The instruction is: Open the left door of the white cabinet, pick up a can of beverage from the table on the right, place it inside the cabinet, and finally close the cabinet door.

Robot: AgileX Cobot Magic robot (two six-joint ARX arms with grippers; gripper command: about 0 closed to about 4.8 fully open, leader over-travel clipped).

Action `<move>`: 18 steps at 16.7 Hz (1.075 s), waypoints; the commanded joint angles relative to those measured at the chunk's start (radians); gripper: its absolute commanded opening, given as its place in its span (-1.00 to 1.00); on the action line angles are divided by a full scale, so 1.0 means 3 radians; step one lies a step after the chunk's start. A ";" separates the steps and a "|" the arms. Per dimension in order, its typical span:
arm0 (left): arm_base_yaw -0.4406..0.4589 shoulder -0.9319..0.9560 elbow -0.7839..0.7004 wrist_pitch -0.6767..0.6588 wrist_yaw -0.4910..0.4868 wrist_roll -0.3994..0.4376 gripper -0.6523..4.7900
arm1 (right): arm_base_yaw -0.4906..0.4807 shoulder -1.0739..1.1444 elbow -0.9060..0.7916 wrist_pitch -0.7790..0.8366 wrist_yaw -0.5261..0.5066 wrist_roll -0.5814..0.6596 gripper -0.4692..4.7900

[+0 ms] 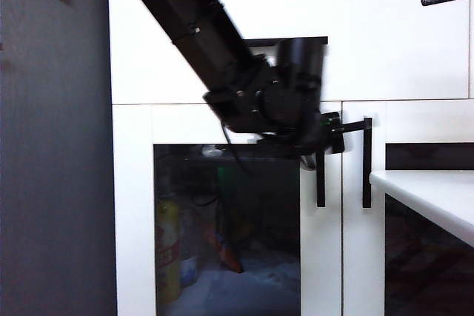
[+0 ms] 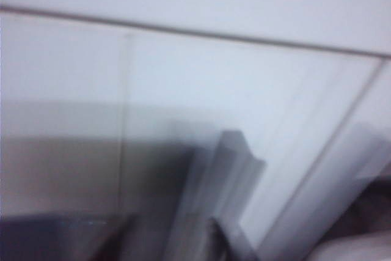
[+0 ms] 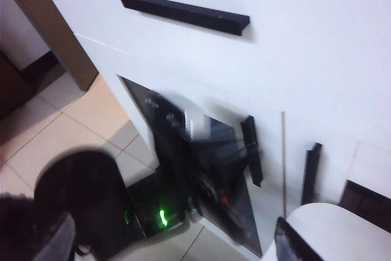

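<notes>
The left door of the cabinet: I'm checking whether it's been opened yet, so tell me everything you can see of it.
The left door has a white frame around a large dark glass pane, with bottles and packets dimly visible behind it. Its vertical black handle sits near the right edge. The door looks shut, flush with the matching door. The left gripper is at the handle's top; whether it grips yet is unclear.

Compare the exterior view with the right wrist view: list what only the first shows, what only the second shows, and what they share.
Only the exterior view: the left arm's left pincer hidden at the left door's handle, and a yellow bottle behind the glass.

Only the right wrist view: the tiled floor, a finger of the right pincer, and the whole drawer handle.

Both: the left arm reaching to the left door's handle, the white cabinet, both black door handles, the left door shut, and the table corner.
</notes>
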 commanded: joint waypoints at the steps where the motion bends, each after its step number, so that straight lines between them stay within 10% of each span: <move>1: -0.0022 -0.0019 0.0010 0.0123 0.0174 -0.0051 -0.78 | -0.0028 -0.0011 0.0010 0.0060 0.0010 -0.0015 0.77; 18: -0.0039 -0.0020 0.0009 0.0266 0.0244 -0.0041 -0.78 | -0.0086 -0.0014 0.0011 0.0579 0.0169 0.0055 0.77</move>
